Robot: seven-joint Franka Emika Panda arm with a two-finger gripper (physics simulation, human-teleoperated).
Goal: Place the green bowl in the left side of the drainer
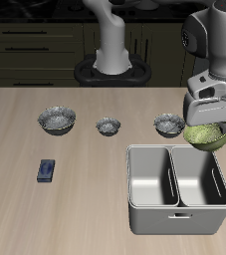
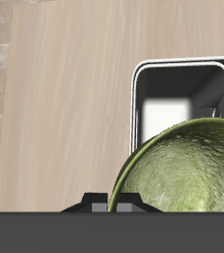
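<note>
My gripper (image 1: 210,122) is shut on the green bowl (image 1: 208,136), a small yellow-green ribbed bowl, and holds it in the air just above the back rim of the drainer (image 1: 177,209). The bowl hangs over the back edge of one of the drainer's two compartments. In the wrist view the green bowl (image 2: 181,170) fills much of the frame, tilted, with the drainer (image 2: 178,65) beyond it. The drainer is a light-grey tub with a central divider, and both compartments look empty.
Three grey-silver patterned bowls (image 1: 57,121) (image 1: 108,126) (image 1: 167,124) stand in a row behind the drainer. A small blue object (image 1: 47,170) lies on the table nearer the front. The robot's base (image 1: 112,66) stands at the back.
</note>
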